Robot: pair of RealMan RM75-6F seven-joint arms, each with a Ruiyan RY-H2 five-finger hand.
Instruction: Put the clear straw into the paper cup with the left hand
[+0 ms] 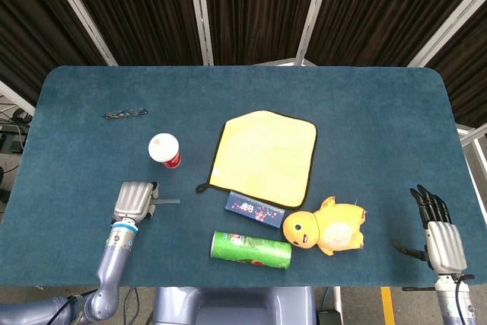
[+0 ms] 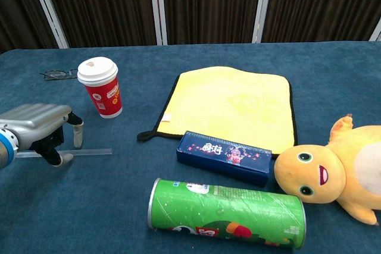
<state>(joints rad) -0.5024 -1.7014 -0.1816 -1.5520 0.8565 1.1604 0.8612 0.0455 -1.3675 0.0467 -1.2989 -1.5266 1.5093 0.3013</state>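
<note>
Grasp step: your left hand (image 2: 40,130) sits palm-down over the straw (image 2: 89,151), fingers curled toward it either side, grip not yet closed, nothing lifted. Straw lies flat on the counter (image 1: 365,127), near the lidded cup (image 2: 100,87). Next you must pinch the straw cleanly, then lift. Right hand (image 1: 440,227) rests open, well apart.

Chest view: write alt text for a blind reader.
A silver robot left hand hovers over a clear plastic straw lying flat on a blue table, near a lidded red paper cup. Rightward: yellow cloth, green can.
</note>
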